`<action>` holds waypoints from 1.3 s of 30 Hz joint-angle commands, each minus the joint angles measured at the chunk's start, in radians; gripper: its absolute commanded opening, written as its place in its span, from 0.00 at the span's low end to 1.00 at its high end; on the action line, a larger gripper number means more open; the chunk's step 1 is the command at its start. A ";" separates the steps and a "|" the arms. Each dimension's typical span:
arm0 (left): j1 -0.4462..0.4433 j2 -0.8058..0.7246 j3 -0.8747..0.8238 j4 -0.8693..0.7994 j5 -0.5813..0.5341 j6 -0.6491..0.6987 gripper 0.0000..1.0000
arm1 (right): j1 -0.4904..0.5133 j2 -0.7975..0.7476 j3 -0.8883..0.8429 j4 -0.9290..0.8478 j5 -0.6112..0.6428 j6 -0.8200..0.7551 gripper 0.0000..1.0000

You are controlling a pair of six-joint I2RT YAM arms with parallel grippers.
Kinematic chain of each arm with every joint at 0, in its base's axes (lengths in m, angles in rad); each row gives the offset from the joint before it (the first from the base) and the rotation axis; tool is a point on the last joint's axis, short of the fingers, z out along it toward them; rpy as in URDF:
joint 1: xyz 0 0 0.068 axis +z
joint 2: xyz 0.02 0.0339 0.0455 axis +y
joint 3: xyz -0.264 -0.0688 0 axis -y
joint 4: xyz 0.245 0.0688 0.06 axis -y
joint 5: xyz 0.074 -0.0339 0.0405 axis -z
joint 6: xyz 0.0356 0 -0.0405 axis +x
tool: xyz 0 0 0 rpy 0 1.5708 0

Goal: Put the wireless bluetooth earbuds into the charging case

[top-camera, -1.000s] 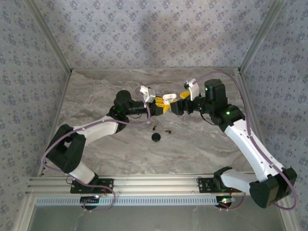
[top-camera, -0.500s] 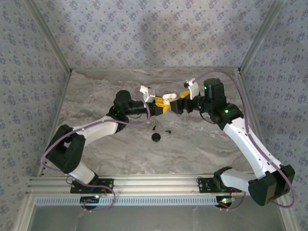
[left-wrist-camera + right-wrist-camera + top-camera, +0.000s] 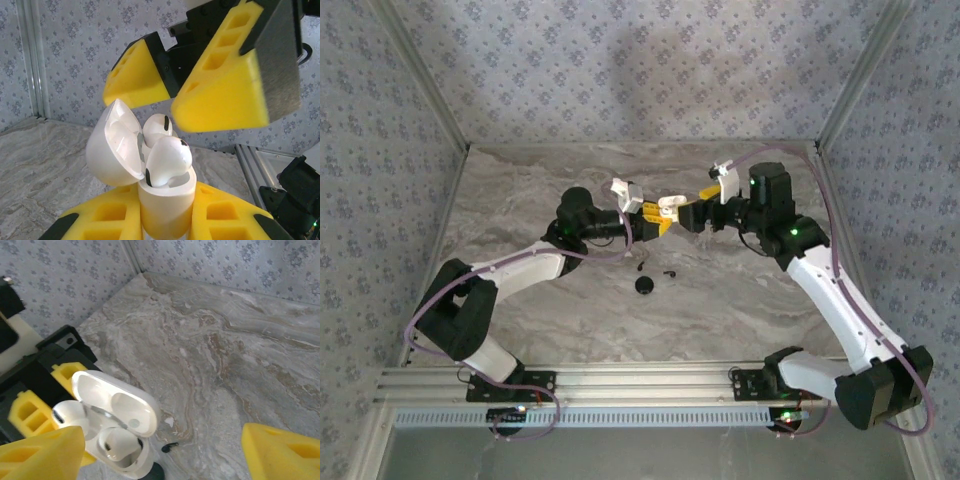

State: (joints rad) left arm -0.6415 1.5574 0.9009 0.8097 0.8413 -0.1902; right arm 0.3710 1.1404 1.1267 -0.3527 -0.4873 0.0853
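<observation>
Top external view: the left end effector [image 3: 655,218] was clamped on the white charging case [image 3: 670,204] above the middle of the marble-patterned tabletop [image 3: 520,190]. The right end effector [image 3: 692,205] met it from the right with its yellow fingers spread apart. Nearer the arm bases, a tiny black piece [image 3: 642,265] and a second black piece [image 3: 670,272] lay on the tabletop close to a round black disc [image 3: 645,285]. Left wrist view: the charging case stood upright between the left arm's yellow fingers, its lid [image 3: 112,145] swung open to the left. One white earbud [image 3: 157,127] sat low in the far slot, and the other earbud [image 3: 170,157] rode higher in the near slot, its head above the rim. The right arm's two yellow fingers hung apart just over the case, the nearer one close above the raised bud; whether they touched could not be told. Right wrist view: the open case showed at lower left between the widely parted yellow fingers of the right end effector. One bud sat in its well and the other stood up at the case's left edge, just beside the left-hand finger. One tiny black piece lay on the tabletop just right of the case.
</observation>
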 commanded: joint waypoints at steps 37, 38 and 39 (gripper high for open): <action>-0.001 -0.042 0.020 0.005 -0.004 0.021 0.19 | 0.036 0.055 0.058 -0.035 0.000 0.001 0.88; 0.000 -0.041 0.021 0.005 -0.004 0.021 0.19 | 0.034 0.052 0.056 -0.034 -0.001 0.003 0.88; 0.000 -0.039 0.021 0.005 -0.003 0.021 0.19 | 0.031 0.051 0.056 -0.032 0.000 0.004 0.88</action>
State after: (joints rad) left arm -0.6415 1.5574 0.9009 0.8032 0.8379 -0.1833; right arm 0.4118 1.2064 1.1530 -0.3714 -0.5121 0.0937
